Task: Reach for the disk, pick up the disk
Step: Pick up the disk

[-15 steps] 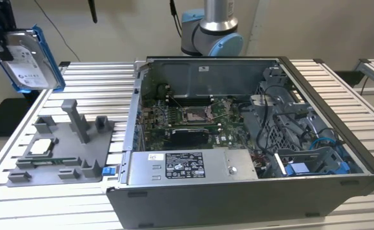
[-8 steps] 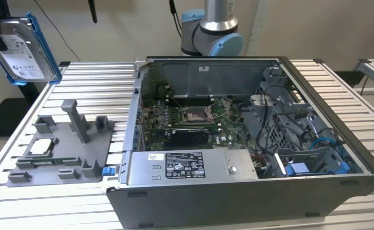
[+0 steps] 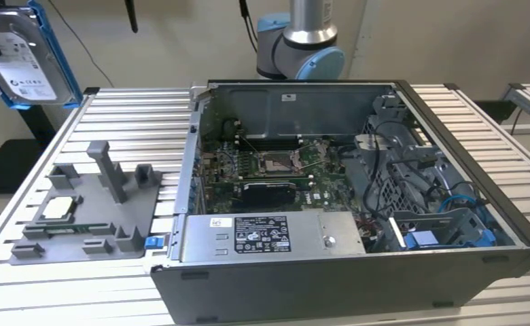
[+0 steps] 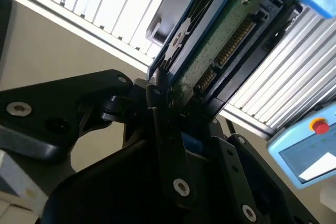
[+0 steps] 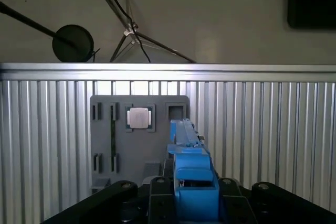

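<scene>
I have the disk (image 3: 31, 58) clamped in my gripper (image 4: 184, 106), held in the air clear of the table. In the exterior view it hangs in the upper left corner of the frame, standing on edge and slightly tilted. Its silver face with the white label is turned toward the camera, and the bright blue bracket runs along its sides. In the second wrist view my black fingers (image 4: 165, 140) are closed on one end of the drive, one on each side. The green circuit board (image 4: 220, 40) on its underside and a row of gold connector pins show between the blue rails. A light blue pendant (image 4: 310, 145) with a red button is up off the floor by the table edge. In the first wrist view the blue bracket (image 5: 191, 166) sticks out between my fingers, edge-on. Beneath it on the slatted aluminium table (image 5: 273, 129) is the grey fixture tray (image 5: 105, 129), with the small square silver chip (image 5: 139, 117) seated in one of its pockets. In the exterior view that tray sits at the lower left of the frame, just beside the open computer case (image 3: 338, 285), which fills the centre and right. Inside the case I can see the motherboard (image 3: 274, 170), and nearer the camera the grey power supply (image 3: 265, 234) with its white sticker. Blue cables (image 3: 465, 197) run along the case's right side. The arm's grey and light blue joints (image 3: 302, 47) rise behind the case at the top centre of the frame.
</scene>
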You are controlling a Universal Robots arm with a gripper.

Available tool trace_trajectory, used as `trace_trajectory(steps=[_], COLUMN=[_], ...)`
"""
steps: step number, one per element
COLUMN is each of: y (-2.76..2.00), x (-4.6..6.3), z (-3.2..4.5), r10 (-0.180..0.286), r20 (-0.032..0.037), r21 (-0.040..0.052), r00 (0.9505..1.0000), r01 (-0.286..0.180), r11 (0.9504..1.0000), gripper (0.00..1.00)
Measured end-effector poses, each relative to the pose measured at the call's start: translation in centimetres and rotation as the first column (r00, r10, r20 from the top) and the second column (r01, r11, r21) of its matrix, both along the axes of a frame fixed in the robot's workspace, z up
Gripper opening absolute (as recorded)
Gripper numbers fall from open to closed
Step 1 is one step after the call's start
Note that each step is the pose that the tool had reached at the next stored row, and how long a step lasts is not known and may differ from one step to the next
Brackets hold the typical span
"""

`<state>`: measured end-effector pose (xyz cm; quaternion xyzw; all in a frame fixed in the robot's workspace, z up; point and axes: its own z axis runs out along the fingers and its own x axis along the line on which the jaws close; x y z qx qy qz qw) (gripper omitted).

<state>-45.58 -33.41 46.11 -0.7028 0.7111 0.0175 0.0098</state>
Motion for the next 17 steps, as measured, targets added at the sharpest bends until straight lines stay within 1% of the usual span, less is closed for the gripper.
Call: trace_trajectory(steps=[2, 11, 13, 16, 17], y=[0.0, 0.0, 0.0, 0.0, 0.0], x=[0.0, 0.0, 0.0, 0.0, 0.0], z=[0.38, 0.53, 0.87, 1.64, 1.75], r10=[0.0, 0.0, 0.0, 0.0, 0.0], r20=[-0.0001, -0.0004, -0.0001, 0.0, -0.0002], r21=[0.0001, 0.0001, 0.0003, 0.0003, 0.0002], r00=[1.0, 1.0, 1.0, 1.0, 1.0], r01=[0.0, 0.0, 0.0, 0.0, 0.0], r11=[1.0, 1.0, 1.0, 1.0, 1.0], gripper=[0.0, 0.0, 0.0, 0.0, 0.0])
